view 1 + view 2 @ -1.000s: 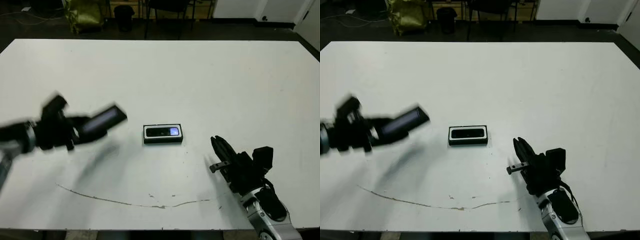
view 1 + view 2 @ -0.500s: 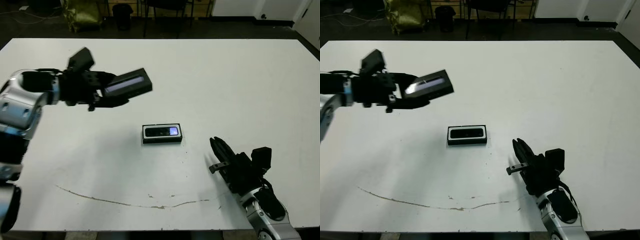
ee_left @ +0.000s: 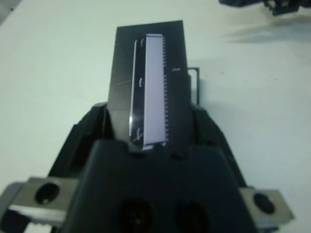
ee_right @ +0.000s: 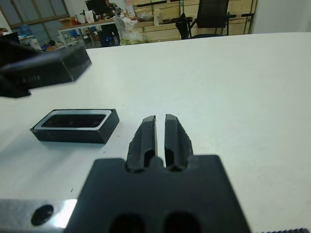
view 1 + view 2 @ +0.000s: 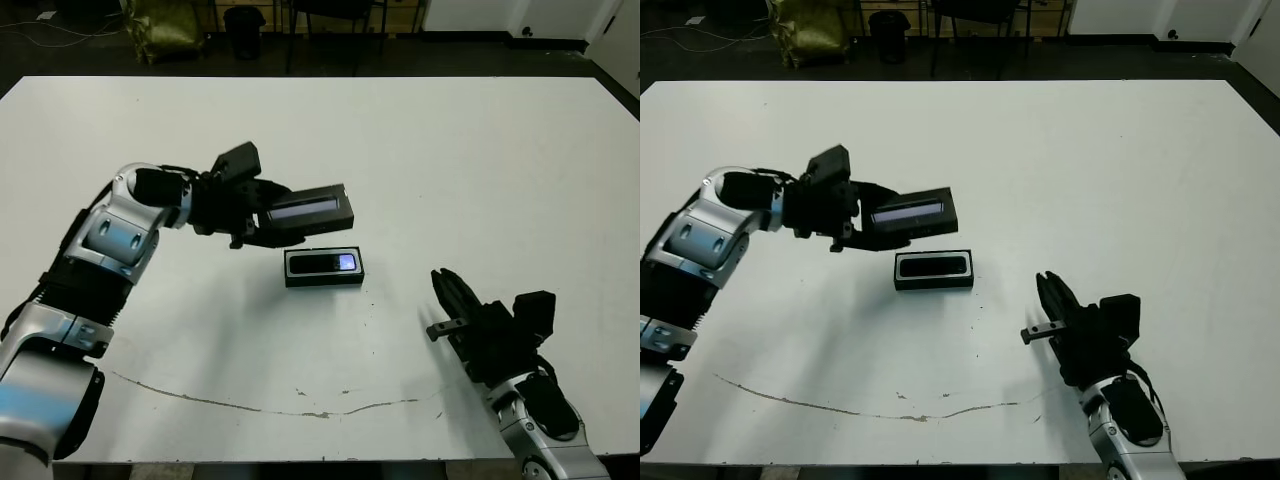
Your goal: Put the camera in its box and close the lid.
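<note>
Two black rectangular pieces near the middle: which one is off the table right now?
The lid, with the glossy strip on top, is held in the left pincer above the table. The white-lined box sits on the table.

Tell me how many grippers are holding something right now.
1. The left gripper holds the lid in the air just beyond the box; the right gripper is shut and empty, near the table's front.

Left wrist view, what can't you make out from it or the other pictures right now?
- Left wrist view: the lid hides nearly all of the box and the camera inside.
- Left gripper: fingertips hidden under the lid in every view.
- Right wrist view: the lid is cut off by the edge.
</note>
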### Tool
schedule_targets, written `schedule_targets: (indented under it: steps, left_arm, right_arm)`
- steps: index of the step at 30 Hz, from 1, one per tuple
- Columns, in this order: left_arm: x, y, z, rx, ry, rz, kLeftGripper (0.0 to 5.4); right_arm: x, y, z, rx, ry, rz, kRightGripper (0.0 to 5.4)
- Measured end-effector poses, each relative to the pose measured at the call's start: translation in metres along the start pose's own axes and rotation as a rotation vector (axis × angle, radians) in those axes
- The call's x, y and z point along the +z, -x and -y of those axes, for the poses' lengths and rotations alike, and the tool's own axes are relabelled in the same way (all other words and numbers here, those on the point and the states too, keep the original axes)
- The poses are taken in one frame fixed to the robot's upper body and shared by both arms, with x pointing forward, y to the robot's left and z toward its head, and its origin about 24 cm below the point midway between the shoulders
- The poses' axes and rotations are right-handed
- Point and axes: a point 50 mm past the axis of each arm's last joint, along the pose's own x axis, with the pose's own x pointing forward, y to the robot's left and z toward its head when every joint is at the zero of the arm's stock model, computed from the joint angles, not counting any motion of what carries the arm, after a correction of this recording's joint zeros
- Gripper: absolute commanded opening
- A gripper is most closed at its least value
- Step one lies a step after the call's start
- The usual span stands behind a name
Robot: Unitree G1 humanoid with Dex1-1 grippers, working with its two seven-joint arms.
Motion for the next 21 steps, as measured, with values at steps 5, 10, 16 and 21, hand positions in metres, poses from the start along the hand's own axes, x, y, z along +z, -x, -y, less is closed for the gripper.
schedule_targets:
  steps: [5, 10, 16, 21]
  left_arm:
    - [-0.007, -0.004, 0.006, -0.024, 0.016, -0.008, 2.70]
    - [-0.011, -0.005, 0.011, -0.059, 0.020, -0.020, 2.70]
    - [-0.016, -0.005, 0.013, -0.114, 0.050, -0.037, 2.70]
    - [-0.016, -0.008, 0.011, -0.152, 0.052, -0.076, 2.70]
  right_arm:
    - [0.002, 0.000, 0.002, -0.020, 0.001, -0.007, 0.00]
    - [0.005, 0.001, 0.001, -0.027, 0.006, -0.006, 0.00]
    - [0.001, 0.000, 0.002, -0.015, 0.005, -0.005, 0.00]
    - [0.000, 0.000, 0.002, -0.014, 0.002, -0.009, 0.00]
